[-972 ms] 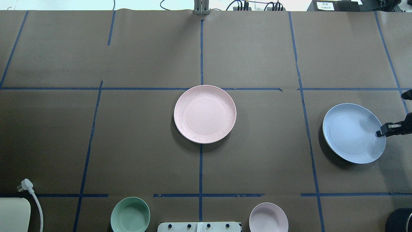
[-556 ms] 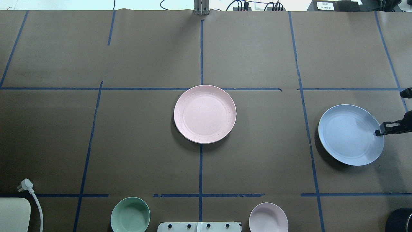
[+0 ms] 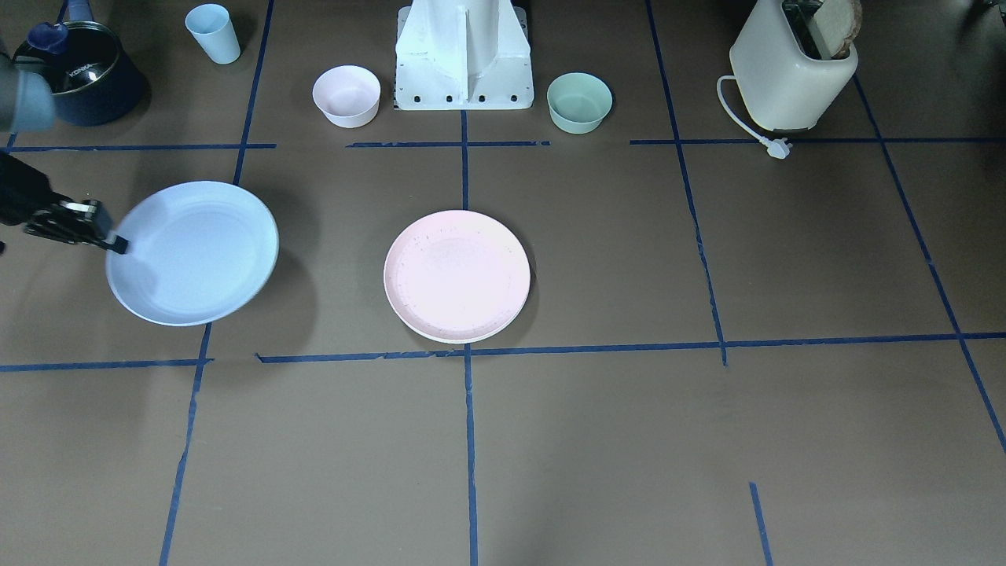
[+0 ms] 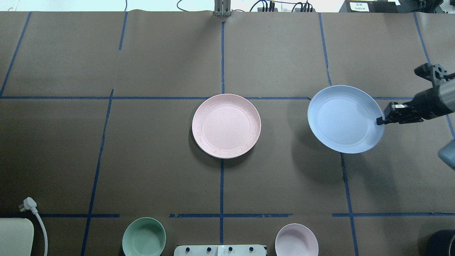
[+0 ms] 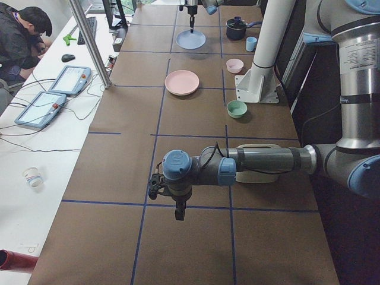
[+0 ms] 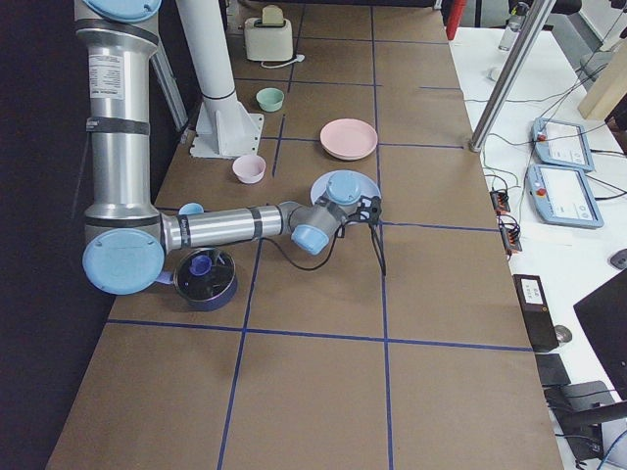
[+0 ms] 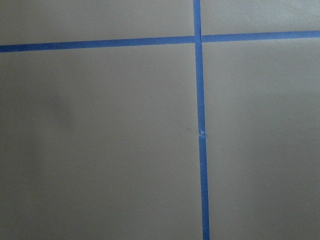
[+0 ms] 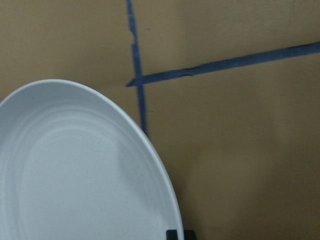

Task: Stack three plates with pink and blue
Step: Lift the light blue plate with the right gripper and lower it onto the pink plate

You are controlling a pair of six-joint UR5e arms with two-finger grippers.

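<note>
The light blue plate [image 4: 345, 119] hangs tilted above the table, right of centre, casting a shadow below it. My right gripper [image 4: 380, 121] is shut on its right rim; it also shows in the front-facing view [image 3: 118, 245] on the plate [image 3: 192, 251]. The right wrist view shows the plate [image 8: 75, 175] close up. The pale pink plate [image 4: 226, 126] lies flat at the table's centre. A thin cream-white rim [image 4: 227, 156] shows under its near edge, apparently the cream-white plate. My left gripper [image 5: 178, 214] shows only in the exterior left view, far from the plates; I cannot tell its state.
A mint-green bowl [image 4: 144, 237] and a small pink bowl [image 4: 296, 241] stand beside the robot base [image 3: 464, 55]. A light blue cup [image 3: 214, 33] and a dark pot [image 3: 82, 72] stand on the robot's right, a toaster [image 3: 794, 63] with its cord on its left.
My right gripper has risen and carried the blue plate leftward and toward the far side, closer to the pink plate. The pink plate has not moved.
</note>
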